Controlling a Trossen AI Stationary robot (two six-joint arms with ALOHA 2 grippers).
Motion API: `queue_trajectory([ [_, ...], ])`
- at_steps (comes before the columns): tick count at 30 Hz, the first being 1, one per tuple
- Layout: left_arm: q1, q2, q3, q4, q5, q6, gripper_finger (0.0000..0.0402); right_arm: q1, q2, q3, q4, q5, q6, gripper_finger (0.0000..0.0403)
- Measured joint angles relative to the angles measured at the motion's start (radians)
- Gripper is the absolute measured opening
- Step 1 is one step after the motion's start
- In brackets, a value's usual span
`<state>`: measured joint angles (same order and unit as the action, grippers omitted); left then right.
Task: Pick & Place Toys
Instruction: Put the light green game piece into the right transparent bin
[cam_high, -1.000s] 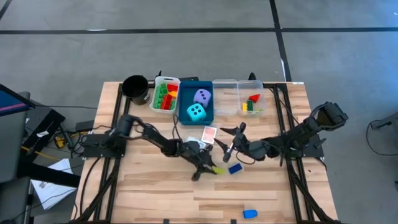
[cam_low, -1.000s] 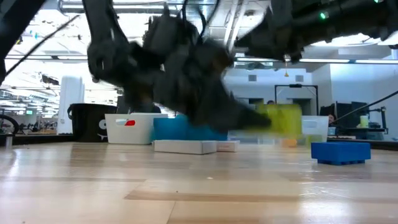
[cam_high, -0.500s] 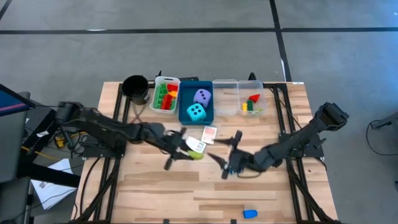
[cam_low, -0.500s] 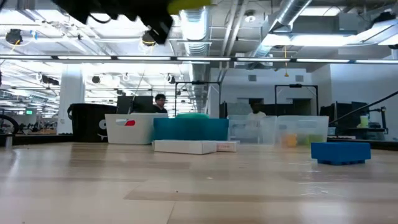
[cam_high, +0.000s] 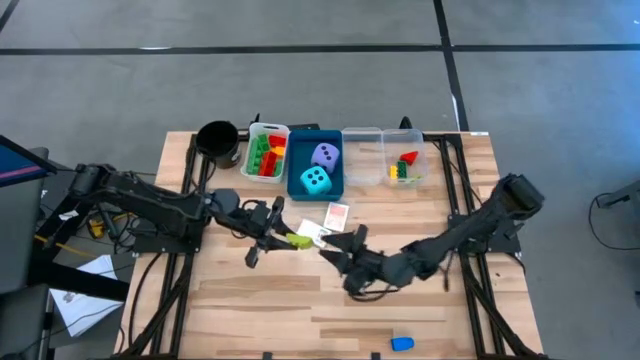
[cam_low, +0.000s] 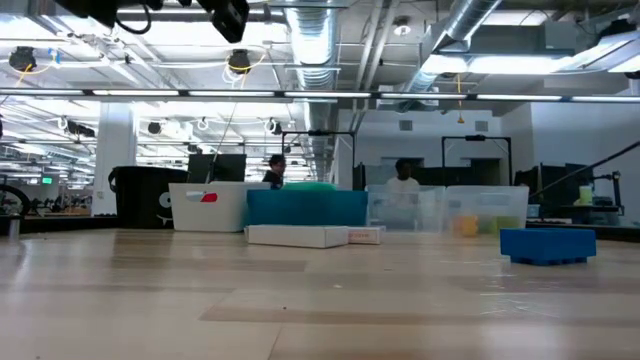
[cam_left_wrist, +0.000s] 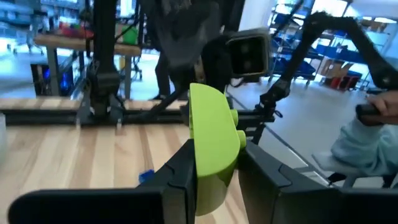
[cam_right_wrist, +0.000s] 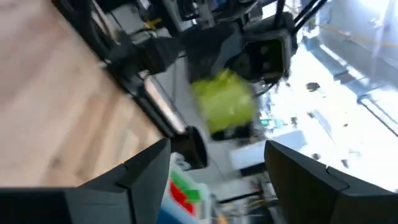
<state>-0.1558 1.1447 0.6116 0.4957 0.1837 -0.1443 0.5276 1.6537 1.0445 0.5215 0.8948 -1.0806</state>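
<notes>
High above the slatted wooden table (cam_high: 250, 300), the left gripper (cam_high: 283, 236) pinches a lime-green plastic brick (cam_high: 300, 240) just short of the blue tray (cam_high: 318, 190), likely for sorting. The right gripper (cam_high: 337, 258) hovers near that tray, fingers spread, empty.

left arm (cam_high: 150, 205): you see dark, slender jointed links with rounded black joint housings, left of frame.
right arm (cam_high: 470, 230): same dark build; a bulky black block at its outer joint, right of frame.
left gripper (cam_left_wrist: 214, 177): your wrist view shows two flat, angular black fingers.
right gripper (cam_right_wrist: 214, 177): two broad, dark grey fingers with slanted edges.
</notes>
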Motion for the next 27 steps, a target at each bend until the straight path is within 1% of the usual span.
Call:
queue_trajectory([
  [2, 0.000, 0.009, -0.001, 0.018, 0.000, -0.020, 0.0075, -0.018, 0.051, 0.046, 0.019, 0.024, -0.049, 0.0255],
  [5, 0.000, 0.015, 0.000, 0.010, -0.002, -0.055, 0.0075, -0.044, 0.110, 0.119, 0.033, 0.115, -0.079, 0.0255],
  [7, 0.000, 0.014, 0.001, 0.009, -0.005, -0.077, 0.0075, -0.048, 0.125, 0.142, 0.034, 0.127, -0.100, 0.0255],
  [8, 0.000, 0.014, 0.001, 0.006, -0.004, -0.079, 0.0075, -0.048, 0.132, 0.148, 0.034, 0.122, -0.113, 0.0255],
  [12, 0.000, 0.015, 0.001, 0.000, -0.008, -0.105, 0.0075, -0.045, 0.135, 0.149, 0.033, 0.047, -0.132, 0.0255],
  [16, 0.000, 0.015, 0.001, -0.002, -0.010, -0.105, 0.0075, -0.045, 0.135, 0.150, 0.033, 0.011, -0.127, 0.0255],
  [24, 0.000, 0.015, 0.001, -0.001, -0.019, -0.105, 0.0075, -0.046, 0.135, 0.150, 0.025, -0.001, -0.106, 0.0254],
  [27, 0.000, 0.015, 0.001, -0.001, -0.019, -0.105, 0.0075, -0.049, 0.134, 0.150, 0.011, 0.000, -0.067, 0.0238],
])
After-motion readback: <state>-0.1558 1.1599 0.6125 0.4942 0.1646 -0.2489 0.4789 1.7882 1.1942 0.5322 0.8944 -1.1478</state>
